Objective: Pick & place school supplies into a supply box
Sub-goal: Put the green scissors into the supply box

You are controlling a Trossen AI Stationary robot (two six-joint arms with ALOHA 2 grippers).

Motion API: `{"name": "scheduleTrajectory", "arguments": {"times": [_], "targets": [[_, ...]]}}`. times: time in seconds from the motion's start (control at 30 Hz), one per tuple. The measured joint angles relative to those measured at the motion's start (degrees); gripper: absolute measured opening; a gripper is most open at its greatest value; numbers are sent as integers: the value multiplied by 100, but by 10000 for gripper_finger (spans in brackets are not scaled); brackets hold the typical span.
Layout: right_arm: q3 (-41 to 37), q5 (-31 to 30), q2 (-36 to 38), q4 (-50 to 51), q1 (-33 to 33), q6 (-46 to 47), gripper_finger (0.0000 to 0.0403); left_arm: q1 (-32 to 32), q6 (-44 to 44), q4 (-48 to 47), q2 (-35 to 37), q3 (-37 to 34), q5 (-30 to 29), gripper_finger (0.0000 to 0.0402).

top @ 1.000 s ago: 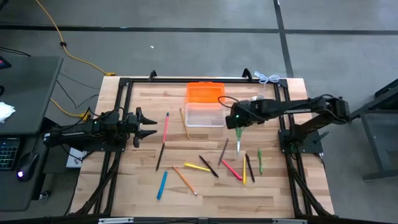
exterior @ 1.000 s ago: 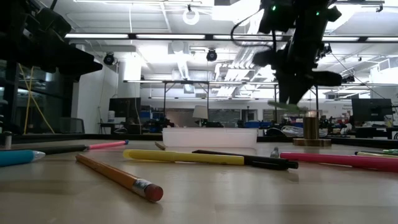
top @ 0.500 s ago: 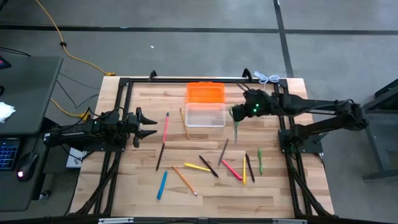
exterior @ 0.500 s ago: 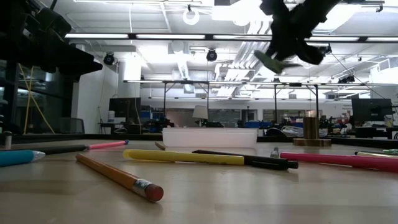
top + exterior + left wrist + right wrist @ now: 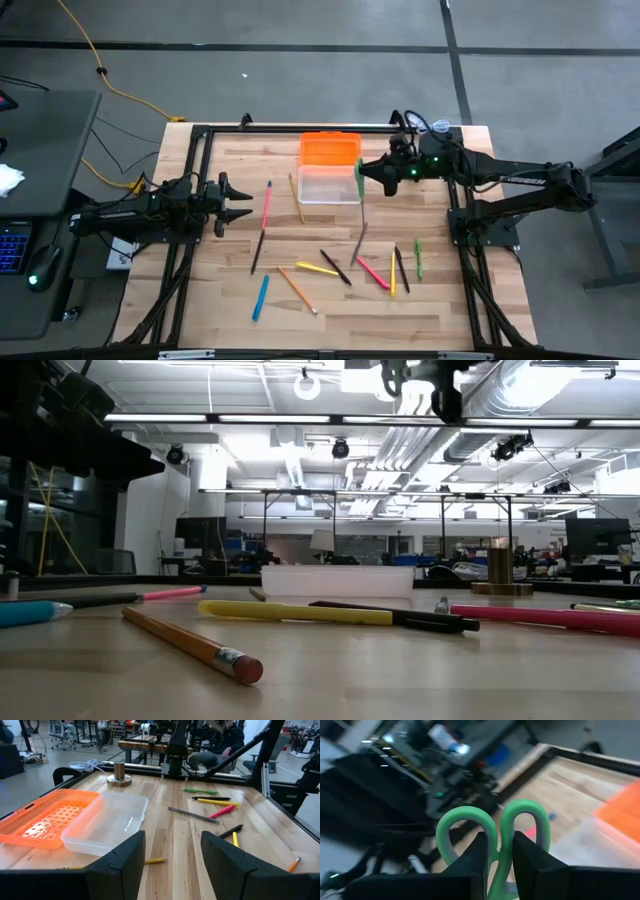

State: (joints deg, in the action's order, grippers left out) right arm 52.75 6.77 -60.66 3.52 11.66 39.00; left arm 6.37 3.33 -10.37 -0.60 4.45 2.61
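The right gripper [image 5: 366, 172] is clamped on the green-handled scissors [image 5: 359, 176], pinching them at the neck between the two handle loops, which its own wrist view shows standing up beyond the fingers [image 5: 470, 860]. From above, the scissors show as a short green bar held right at the clear supply box's [image 5: 330, 186] edge on the right arm's side — over the rim or just outside it, I cannot tell which. Their long axis runs along that edge, so the blades lie roughly in line with the box's short side rather than across it.

That is the relation the drop turns on, as I judge it: the box lies just to the gripper's far side, toward the table's middle, and only a small shift that way would put the scissors wholly above the tub. Turning them along the box's long side may help them lie flat inside.

The orange lid [image 5: 330, 148] lies touching the box on its side away from the pens. The tub looks to hold nothing yet in the left wrist view. The remaining pens and pencils [image 5: 352, 266] are scattered on the table on the box's other side, well apart from it; a yellow pencil lies nearer.

The left gripper [image 5: 240, 201] waits well apart from the box on the left, fingers spread and holding nothing — the right arm is plainly the nearer.
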Motion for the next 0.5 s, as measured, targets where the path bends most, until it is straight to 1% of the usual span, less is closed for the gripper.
{"name": "scheduleTrajectory", "arguments": {"times": [0.3,0.5], "targets": [[2,876,-1,-1070,-4,-251,41,0,0,0,-1,1,0,223],[2,1650,-2,-1729,-4,-479,41,-2,0,0,0,2,0,223]]}}
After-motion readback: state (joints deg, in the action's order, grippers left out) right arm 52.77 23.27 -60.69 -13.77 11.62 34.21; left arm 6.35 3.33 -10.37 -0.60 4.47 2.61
